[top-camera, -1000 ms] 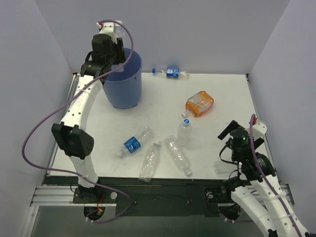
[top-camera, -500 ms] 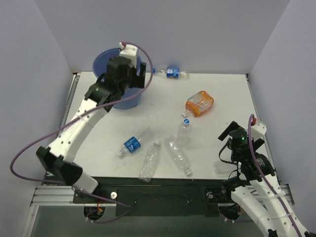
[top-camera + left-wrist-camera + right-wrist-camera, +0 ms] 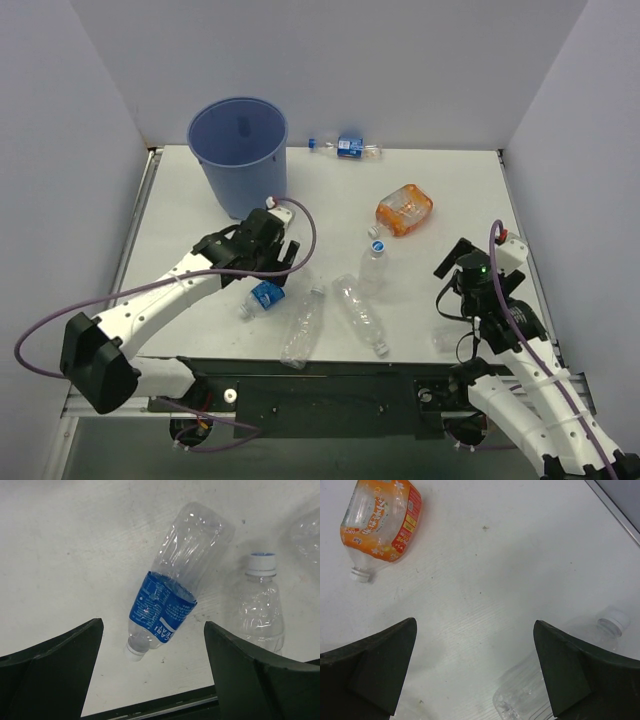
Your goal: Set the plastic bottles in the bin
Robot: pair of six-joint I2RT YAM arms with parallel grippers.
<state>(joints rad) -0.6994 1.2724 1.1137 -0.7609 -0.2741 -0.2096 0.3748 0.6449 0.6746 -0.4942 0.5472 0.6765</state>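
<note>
– Top external view first: what is different from a second ago?
– The left gripper (image 3: 272, 266) was up over the bin (image 3: 238, 150), which stands upright at the far left corner of the table (image 3: 450, 190). It has now swung back toward the near side and hangs above the blue-labelled bottle (image 3: 268, 292).
– Is it carrying anything?
– No. The left wrist view shows its fingers spread wide. That bottle lies flat on the table between them, neck toward the near edge of the view, and nothing touches it. (I judge that whatever it took to the bin was let go there; the bin's inside is too dim to confirm.)
– So one delivery is done and the next pick is lined up?
– That is my reading. Plenty is left, though: two clear bottles (image 3: 303, 330) lie near the front edge, a blue-capped bottle (image 3: 373, 262) is mid-table, and another labelled bottle (image 3: 347, 147) lies at the far edge.
– And the right side?
– The right gripper (image 3: 475, 626) is spread too and holds nothing, over bare table at the near right. A clear bottle (image 3: 555, 680) lies just by its right finger, and the orange-labelled bottle (image 3: 380, 520) lies well apart.
</note>
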